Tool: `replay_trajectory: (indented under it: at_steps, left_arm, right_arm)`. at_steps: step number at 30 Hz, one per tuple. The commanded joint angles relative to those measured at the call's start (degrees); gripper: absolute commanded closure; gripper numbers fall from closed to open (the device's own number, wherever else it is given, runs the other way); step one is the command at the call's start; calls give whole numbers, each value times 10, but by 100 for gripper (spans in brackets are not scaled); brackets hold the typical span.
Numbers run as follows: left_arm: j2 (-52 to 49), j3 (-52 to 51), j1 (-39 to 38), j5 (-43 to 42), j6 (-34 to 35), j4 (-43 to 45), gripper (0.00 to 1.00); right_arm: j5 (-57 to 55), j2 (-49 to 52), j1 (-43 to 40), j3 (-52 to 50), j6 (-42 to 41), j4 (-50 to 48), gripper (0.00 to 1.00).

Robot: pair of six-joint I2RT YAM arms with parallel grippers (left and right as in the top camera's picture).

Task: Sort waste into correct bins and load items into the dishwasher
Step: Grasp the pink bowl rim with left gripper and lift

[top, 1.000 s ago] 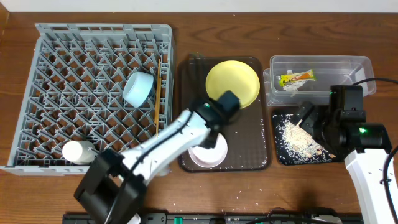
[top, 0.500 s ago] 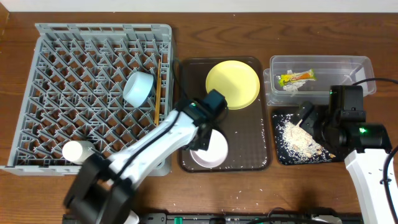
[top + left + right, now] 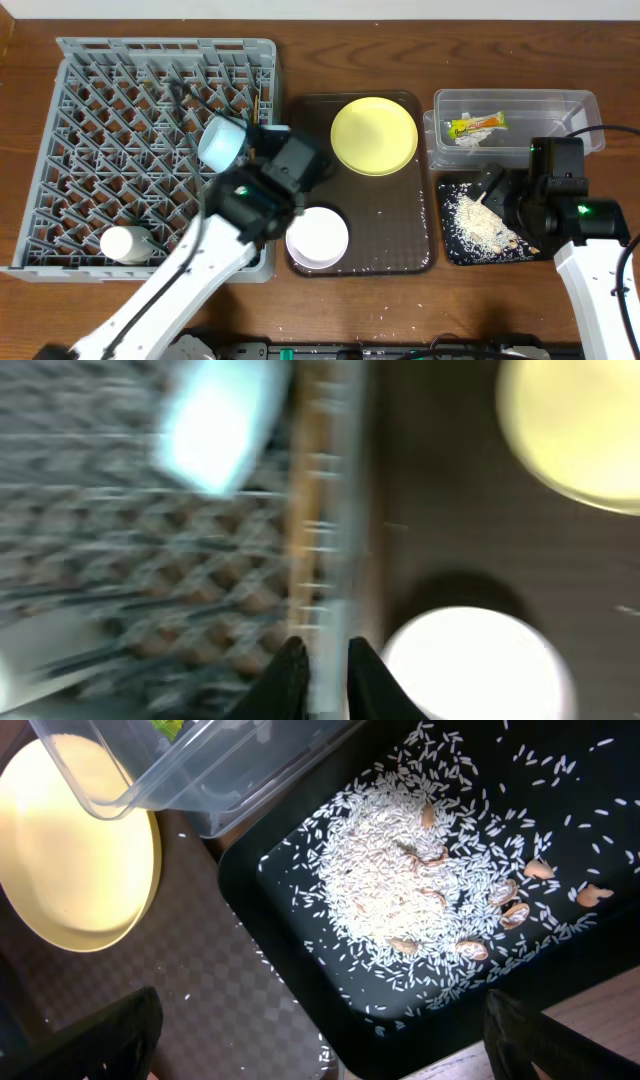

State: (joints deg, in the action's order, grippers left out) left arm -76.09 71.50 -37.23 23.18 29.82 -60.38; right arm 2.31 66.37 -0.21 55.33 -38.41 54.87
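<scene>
The grey dish rack [image 3: 110, 120] holds the light blue bowl [image 3: 222, 140], with the chopsticks [image 3: 262, 105] along its right side. The yellow plate [image 3: 373, 135] and the white-pinkish bowl [image 3: 317, 237] lie on the brown tray [image 3: 400, 240]. My left gripper [image 3: 272, 190] hovers over the rack's right rim, mostly hidden under its wrist. In the blurred left wrist view it [image 3: 320, 660] is empty, jaws narrowly apart, beside the bowl [image 3: 475, 665]. My right gripper [image 3: 330, 1040] is wide open and empty above the black tray [image 3: 560, 770] of rice crumbs [image 3: 400, 870]. The clear tub [image 3: 560, 105] holds the wrapper [image 3: 475, 125] and paper scraps [image 3: 466, 141].
A white cup [image 3: 125, 243] lies in the rack's front left corner. Loose rice grains are scattered on the brown tray's right side [image 3: 230, 1010] and on the table in front. The clear tub's corner [image 3: 200, 770] overhangs the brown tray.
My left arm has swung left from above the white-pinkish bowl to the rack's right rim. The bowl has shifted slightly left. The right arm has not moved.
</scene>
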Motion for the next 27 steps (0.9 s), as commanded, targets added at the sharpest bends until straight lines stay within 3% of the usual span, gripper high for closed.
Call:
replay_trajectory:
  at_steps: [1, 2, 4, 6, 7, 10, 12, 18, 20, 21, 25, 27]
  left_arm:
    - [-100, -17, -48, -106, 4, 33, 87]
    - [-128, -17, -57, -105, 17, 27, 92]
    - [-203, -17, -70, -111, 76, 7, 92]
    - [-260, -17, -78, -145, 84, 25, 92]
    - [-280, -17, -83, -167, 80, 44, 92]
    - [-336, -17, -105, -355, -14, 167, 93]
    - [-335, -16, -115, -377, -17, 190, 93]
    - [-252, 0, -113, -363, -32, 171, 91]
    - [-205, 0, -105, -336, -33, 153, 83]
    - [-175, 0, -100, -302, -32, 135, 72]
    - [-121, 0, -87, -176, -32, 73, 65]
    - [-134, -17, -80, -158, -31, 71, 61]
  right_arm:
    - [-6, 0, -3, 1, -5, 1, 1]
    - [-6, 0, -3, 1, -5, 1, 1]
    - [-6, 0, -3, 1, -5, 1, 1]
    - [-6, 0, -3, 1, -5, 1, 1]
    - [-6, 0, -3, 1, -5, 1, 1]
    - [-6, 0, -3, 1, -5, 1, 1]
    - [-6, 0, -3, 1, -5, 1, 1]
    - [-6, 0, -3, 1, -5, 1, 1]
    - [-6, 0, -3, 1, -5, 1, 1]
    - [-6, 0, -3, 1, -5, 1, 1]
    - [-6, 0, -3, 1, -5, 1, 1]
    - [-6, 0, -3, 1, -5, 1, 1]
